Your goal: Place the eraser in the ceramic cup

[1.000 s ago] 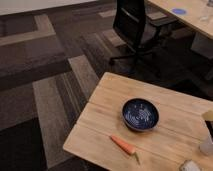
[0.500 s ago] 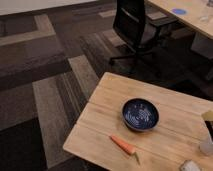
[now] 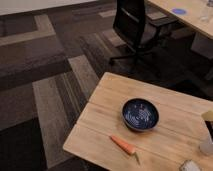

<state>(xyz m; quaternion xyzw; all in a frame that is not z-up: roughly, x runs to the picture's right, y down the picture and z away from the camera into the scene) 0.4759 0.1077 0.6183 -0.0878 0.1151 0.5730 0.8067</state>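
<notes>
Right edge of frame, mid-height: a tan-over-dark shape, cut off by the border, read as the end effector [image 3: 208, 120]. A second ago the same shape showed at that spot. Half a second ago the tan part was there too, and it sits in much the same place now. It hangs just above the ceramic cup [image 3: 207, 146], which stands at the lower right edge of the desk [image 3: 110, 95] and is partly cropped. So little of the end effector is in frame that it cannot be told whether it is spread, pressed together or pinching something. The eraser is not identifiable anywhere on the visible desk. It may be carried at the end effector or lie outside the frame, and which cannot be told. Nothing has shifted: the dark blue patterned bowl [image 3: 140, 113] is at centre right, the carrot [image 3: 123, 144] lies below it toward the near edge, well apart from the cup, and a pale object [image 3: 189, 165] sits at the bottom right corner. Judgement: the arm has settled over the cup, which suits a release or a final lowering. With the eraser unseen, that step cannot be confirmed as started.
</notes>
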